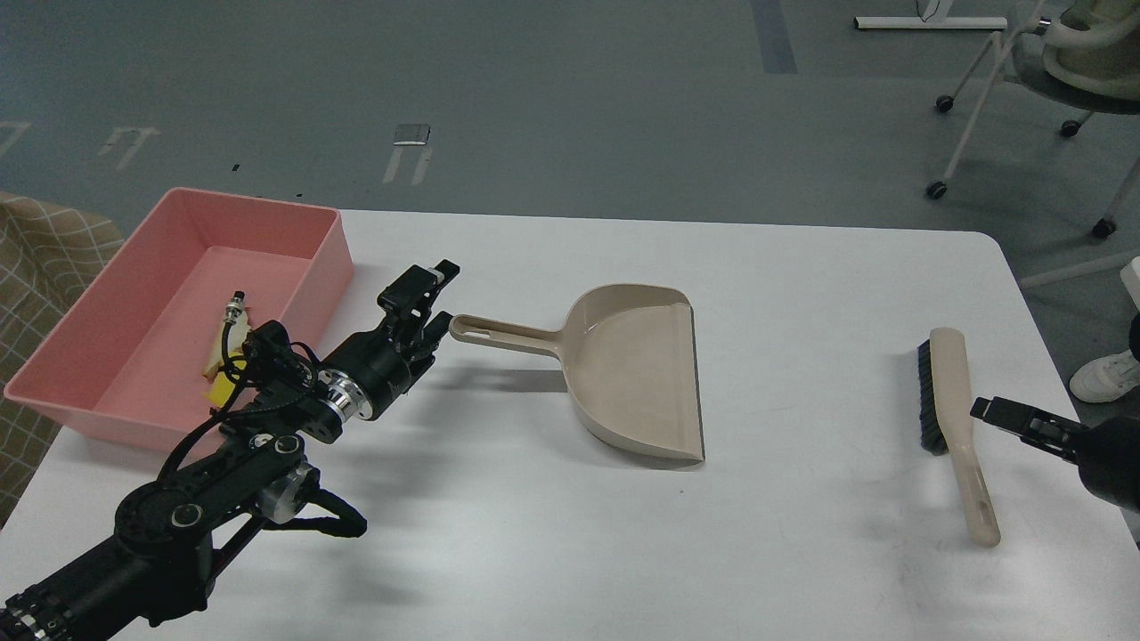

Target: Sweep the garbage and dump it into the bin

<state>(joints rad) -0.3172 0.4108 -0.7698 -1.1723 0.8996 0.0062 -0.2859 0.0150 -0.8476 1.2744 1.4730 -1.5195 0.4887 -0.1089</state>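
- Left gripper (436, 298): fingers spread apart, holding nothing, poised just off the handle tip of the beige dustpan (623, 374), not touching it.
- Behind that claw's wrist sits the pink bin (294, 267); the garbage (218, 361), yellow and pale scraps, lies inside, partly hidden by the arm.
- Right gripper (1002, 414): seen dark and edge-on, so I cannot tell if it is spread or clenched; it is just beside the brush (957, 427) handle.
- All rests on the white table (802, 552).

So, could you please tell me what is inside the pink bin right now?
Inside the bin, a yellow sponge chunk and a pale bread slice show; the left arm covers part of both.
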